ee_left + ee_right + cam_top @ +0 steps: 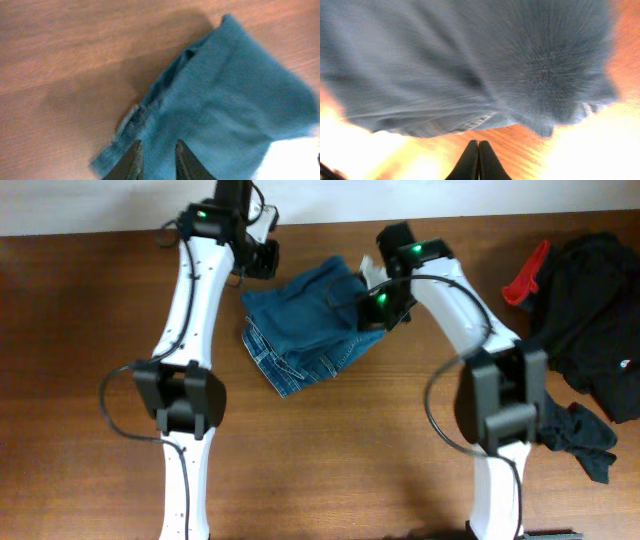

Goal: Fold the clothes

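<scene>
**Left pincer** (157, 145): two dark fingers stand a narrow gap apart at the bottom edge of the left wrist view. They are over the lower border of the medium-blue, faded denim jeans (230, 100). No cloth sits between them.

**Right pincer** (478, 147): the fingers are pressed together at the bottom centre of the right wrist view, with nothing between them. Bare brown wooden counter (510, 137) shows just above the tips. Blurred denim fills the upper part of that frame.

**Task item:** in the overhead view the jeans lie in a bunched, roughly folded heap on the counter, at the upper centre of the frame. Pale seam stitching shows along the lower left edge of the heap. The left pincer is at its upper left corner and the right pincer is over its right edge. The fingertips of both are hidden from above.

**Surroundings:** a pile of black garments (600, 300) occupies the upper right of the overhead frame. A red cloth piece (525, 275) lies at the left edge of that pile. A smaller dark crumpled cloth (585, 435) lies below it, beside the right arm. All three are well apart from the jeans.
</scene>
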